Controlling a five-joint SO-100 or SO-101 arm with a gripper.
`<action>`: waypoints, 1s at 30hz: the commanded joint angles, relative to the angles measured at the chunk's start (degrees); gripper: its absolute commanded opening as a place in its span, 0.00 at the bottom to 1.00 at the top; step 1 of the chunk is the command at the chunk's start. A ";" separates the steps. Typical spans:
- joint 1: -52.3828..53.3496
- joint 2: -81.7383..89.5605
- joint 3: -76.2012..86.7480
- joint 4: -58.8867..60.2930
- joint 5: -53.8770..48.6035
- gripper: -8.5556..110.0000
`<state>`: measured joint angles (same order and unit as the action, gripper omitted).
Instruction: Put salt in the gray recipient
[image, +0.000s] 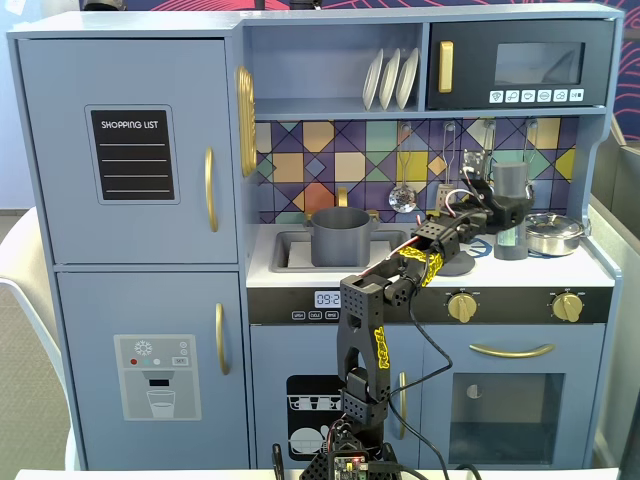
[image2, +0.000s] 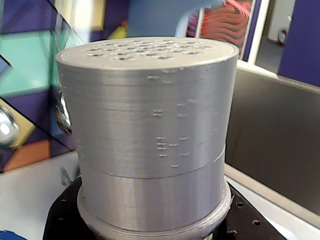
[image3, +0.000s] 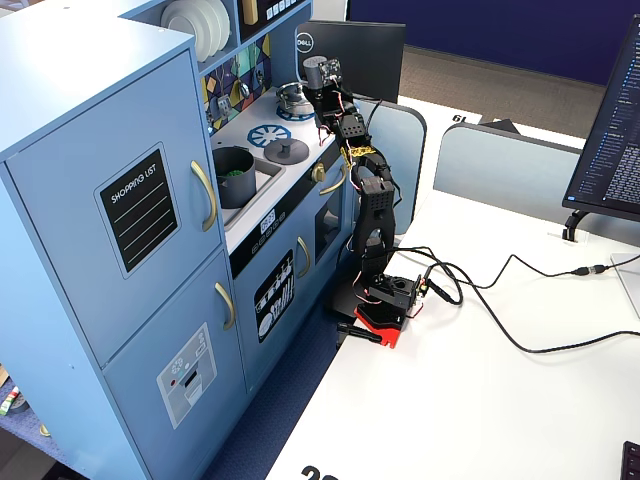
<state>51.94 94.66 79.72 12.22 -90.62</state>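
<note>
The jaws grip the salt (image: 511, 182) right of the gray recipient (image: 341, 236); tilting early would spill short.

Silver-gray ribbed plastic salt cylinder (image2: 150, 140) fills the wrist view, its perforated top a paler gray. Behind it in a fixed view, the tiled backsplash (image: 330, 160) runs in teal, orange, yellow and purple diamonds. Matte gray cylindrical pot (image: 340, 236) sits at the left end of the white counter (image: 300, 275); a shiny steel pan (image: 553, 233) gleams at the right edge. Pale blue toy kitchen cabinet (image: 125, 150), gold handles. Black arm (image: 365, 345) with yellow markings, black pincer (image: 508, 215).
</note>
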 joint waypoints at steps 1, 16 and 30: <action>0.88 0.26 0.09 -4.66 2.81 0.07; 0.35 -2.81 3.25 -11.60 5.01 0.07; -0.26 -2.02 11.78 -17.31 4.83 0.07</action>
<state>51.77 91.49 91.67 -3.96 -85.69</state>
